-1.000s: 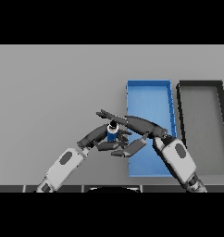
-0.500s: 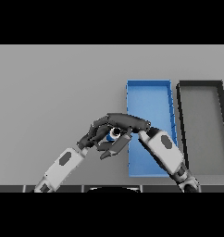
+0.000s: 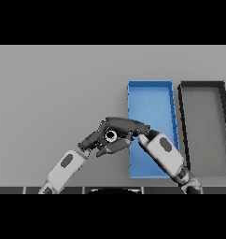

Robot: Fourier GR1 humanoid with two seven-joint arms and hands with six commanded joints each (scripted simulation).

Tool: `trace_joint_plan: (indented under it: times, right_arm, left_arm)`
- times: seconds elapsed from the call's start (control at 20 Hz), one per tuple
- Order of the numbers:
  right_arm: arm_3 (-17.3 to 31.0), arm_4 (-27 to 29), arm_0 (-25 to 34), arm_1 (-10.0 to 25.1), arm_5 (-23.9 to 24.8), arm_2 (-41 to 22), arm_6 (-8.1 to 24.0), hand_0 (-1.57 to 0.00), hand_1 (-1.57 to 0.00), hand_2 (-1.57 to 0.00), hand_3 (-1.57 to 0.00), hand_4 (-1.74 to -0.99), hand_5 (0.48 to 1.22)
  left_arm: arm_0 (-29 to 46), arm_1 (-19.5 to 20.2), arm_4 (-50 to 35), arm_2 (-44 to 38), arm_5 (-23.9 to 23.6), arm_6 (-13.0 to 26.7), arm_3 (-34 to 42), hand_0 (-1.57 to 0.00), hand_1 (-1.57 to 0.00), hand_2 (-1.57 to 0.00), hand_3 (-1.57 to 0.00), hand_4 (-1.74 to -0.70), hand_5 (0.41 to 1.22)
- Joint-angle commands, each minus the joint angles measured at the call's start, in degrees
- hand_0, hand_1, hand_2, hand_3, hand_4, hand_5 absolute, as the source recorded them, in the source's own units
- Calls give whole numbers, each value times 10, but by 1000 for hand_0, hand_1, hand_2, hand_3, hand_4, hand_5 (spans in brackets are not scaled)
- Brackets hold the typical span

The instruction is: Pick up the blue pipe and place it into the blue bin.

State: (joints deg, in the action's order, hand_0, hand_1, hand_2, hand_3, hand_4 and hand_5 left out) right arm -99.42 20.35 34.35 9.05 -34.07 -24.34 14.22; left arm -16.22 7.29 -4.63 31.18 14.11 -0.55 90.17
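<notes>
Now both hands meet just left of the blue bin (image 3: 150, 100), over the grey tabletop (image 3: 54, 93). The left robot hand (image 3: 97, 140) and the right robot hand (image 3: 124, 125) overlap so closely that their dark fingers merge into one mass, curled around something between them. Only a small pale round end shows in the middle of that cluster, presumably the blue pipe (image 3: 110, 136); which hand actually clamps it cannot be told. Compared with half a second ago, the blue of the pipe is almost wholly hidden and the right forearm lies further across the bin's lower part. The dark bin (image 3: 204, 88) stands just right of the blue one.
</notes>
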Motion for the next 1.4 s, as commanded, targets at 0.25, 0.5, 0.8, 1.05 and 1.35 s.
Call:
trace_joint_plan:
  times: [0.25,0.5,0.8,1.05,1.35]
  right_arm:
    - [0,27,11,-1,26,-6,-5,-1546,-1547,-1547,-1541,-1481,1189]
    - [-7,24,15,12,45,-12,24,-1563,-1563,-1563,-1561,-1487,1211]
    - [-14,7,5,6,54,-14,21,-1569,-1569,-1569,-1568,-1487,1218]
    - [-7,30,8,-9,53,0,33,-1570,-1570,-1570,-1570,-1489,1220]
    - [-24,220,55,-21,124,50,157,-1571,-1571,-1571,-1571,-1490,1221]
  left_arm:
    - [-5,14,16,-7,7,-13,10,-1307,-1239,-1188,-1203,-1542,1221]
    - [-3,12,83,-6,34,-24,-4,-427,-405,-388,-394,-1068,1150]
    - [-9,3,93,-20,36,-6,-5,-111,-106,-101,-102,-861,734]
    - [10,-12,65,-31,30,41,-11,-36,-34,-32,-33,-895,625]
    - [22,-9,55,-25,34,57,2,-9,-8,-8,-8,-922,515]
